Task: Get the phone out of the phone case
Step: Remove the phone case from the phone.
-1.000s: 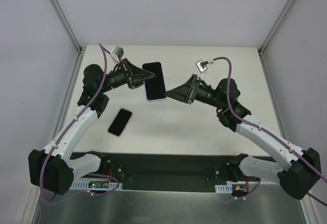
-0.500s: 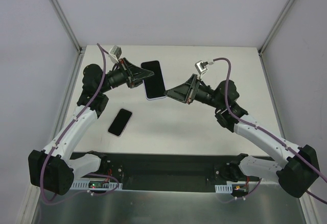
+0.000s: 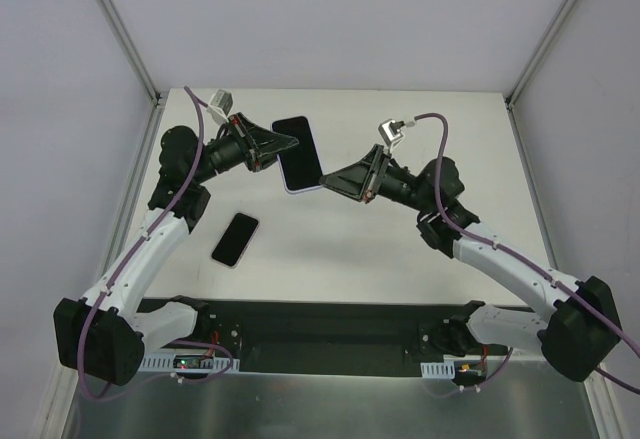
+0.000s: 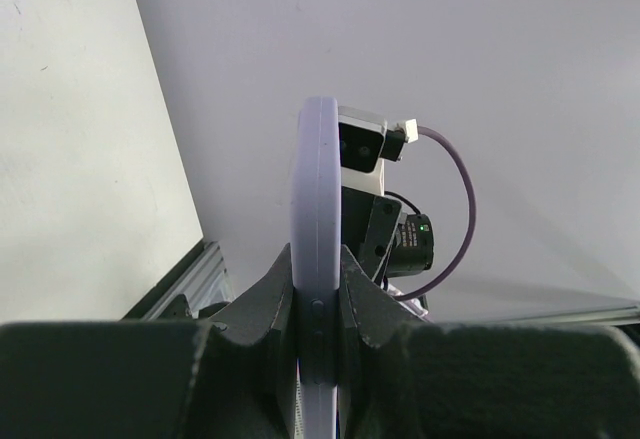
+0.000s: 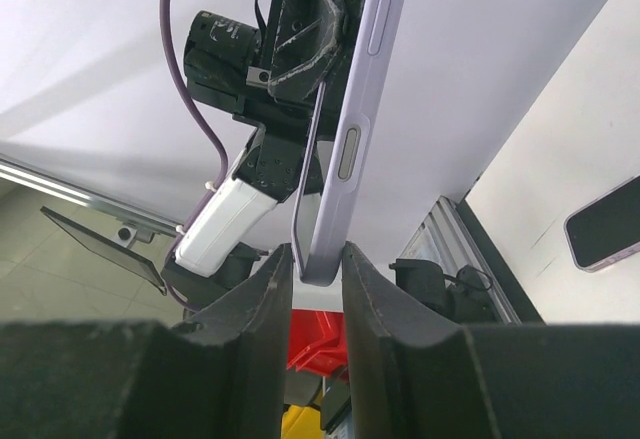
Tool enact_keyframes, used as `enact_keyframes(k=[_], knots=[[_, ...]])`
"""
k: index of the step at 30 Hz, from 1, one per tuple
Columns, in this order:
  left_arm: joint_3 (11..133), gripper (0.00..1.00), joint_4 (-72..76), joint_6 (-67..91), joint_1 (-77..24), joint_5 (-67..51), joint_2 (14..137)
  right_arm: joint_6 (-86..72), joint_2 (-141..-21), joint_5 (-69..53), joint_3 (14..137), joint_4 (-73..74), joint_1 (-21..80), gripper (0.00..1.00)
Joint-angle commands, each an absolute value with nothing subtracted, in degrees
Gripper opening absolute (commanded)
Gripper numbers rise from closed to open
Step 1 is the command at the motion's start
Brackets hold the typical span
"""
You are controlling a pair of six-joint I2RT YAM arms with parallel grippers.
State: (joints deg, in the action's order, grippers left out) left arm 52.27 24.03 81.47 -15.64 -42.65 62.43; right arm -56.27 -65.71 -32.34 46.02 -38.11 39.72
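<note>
Phone case (image 5: 352, 129): rim judged pliable; phone (image 3: 298, 151) rigid, slick. Left gripper (image 4: 318, 304) clamped its edge; right gripper (image 5: 318, 259) straddled corner, closure unclear.

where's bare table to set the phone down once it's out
Bare: far right corner of the table, and near centre between the loose phone and the right arm. Crowded: mid-table, where left pincer and right pincer meet on the cased phone.

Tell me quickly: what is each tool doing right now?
Left tool: closed on the cased phone.
Right tool: straddles the cased phone's corner; grip cannot be told.
</note>
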Motion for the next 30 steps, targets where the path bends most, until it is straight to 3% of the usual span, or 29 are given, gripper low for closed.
enact_keyframes(k=[1,14,21,27,30], knots=[[54.5,0.0,27.2,80.7,-15.0,-41.0,60.0,-59.1,-66.1,-32.4,46.0,-45.5,40.2,0.28],[54.2,0.0,24.0,77.4,-14.8,-37.5,57.2,-64.4,-69.0,-31.5,44.7,-51.3,40.8,0.25],[54.5,0.0,23.1,76.6,-14.8,-37.1,56.6,-65.2,-69.6,-31.1,45.1,-51.7,41.0,0.17],[54.6,0.0,22.1,75.5,-14.8,-36.0,56.0,-65.8,-70.0,-30.8,44.6,-51.7,41.3,0.29],[54.6,0.0,22.1,75.3,-14.8,-36.0,55.7,-66.0,-70.3,-30.6,44.5,-51.8,41.3,0.3]])
